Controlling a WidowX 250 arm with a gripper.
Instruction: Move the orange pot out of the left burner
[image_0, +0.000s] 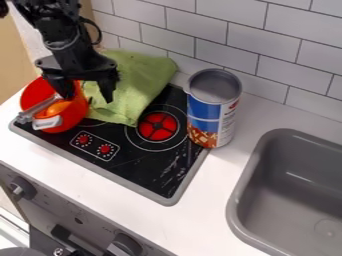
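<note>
The gripper (87, 97) hangs over the right-hand rim of the orange pot (79, 116). Its fingers are spread, one over the inside of the pot and the other beyond the rim, above the green cloth. The pot stands on the left side of the black stovetop and hides most of the left burner (95, 123); a bit of that burner's ring shows beside it. An orange item (56, 108) lies inside the pot, and a grey handle-like piece (38, 109) crosses its left rim.
A green cloth (143, 80) lies behind the pot, over the stovetop's back edge. The right burner (158, 126) has a red centre. An open can (211, 112) stands at the stovetop's right edge. Further right is a grey sink (294, 187); a tiled wall (227, 40) rises behind.
</note>
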